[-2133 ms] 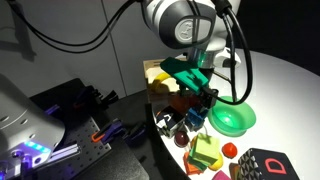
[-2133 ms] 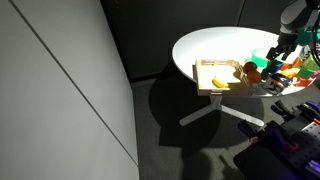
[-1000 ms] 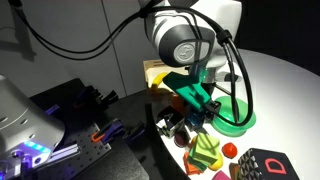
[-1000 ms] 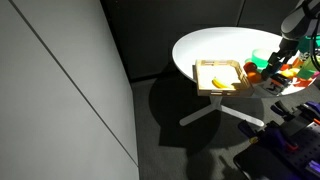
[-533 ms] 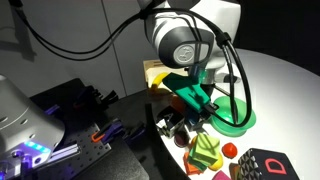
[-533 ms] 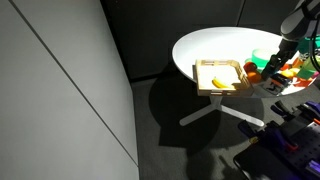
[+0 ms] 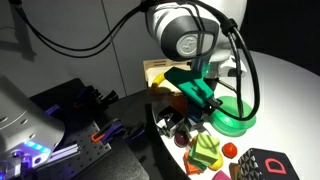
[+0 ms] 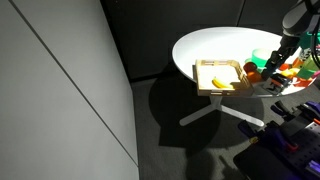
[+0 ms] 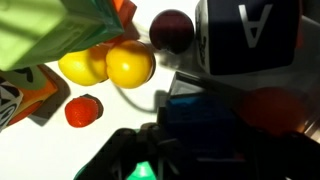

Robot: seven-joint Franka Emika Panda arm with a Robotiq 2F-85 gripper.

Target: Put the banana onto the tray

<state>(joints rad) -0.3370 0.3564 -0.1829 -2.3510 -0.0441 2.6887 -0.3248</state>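
The yellow banana (image 8: pixel 222 84) lies inside the light wooden tray (image 8: pixel 219 75) near the round table's edge. The tray (image 7: pixel 155 69) shows partly behind the arm in an exterior view. My gripper (image 8: pixel 272 80) is beside the tray, over a heap of toys beside the green bowl (image 7: pixel 232 122). In the wrist view the gripper (image 9: pixel 200 125) has its dark jaws shut on a blue block (image 9: pixel 200 108). In an exterior view the gripper (image 7: pixel 206 106) points down at the heap, and the block shows between its jaws.
Around the blue block lie two yellow fruits (image 9: pixel 128 63), a dark red ball (image 9: pixel 171 30), a black letter block (image 9: pixel 246 35), a red piece (image 9: pixel 84 110) and a yellow-green block (image 7: pixel 205 150). Equipment (image 7: pixel 70 120) stands beside the table.
The gripper has come down slightly over the toy heap. The banana and the tray have not moved.
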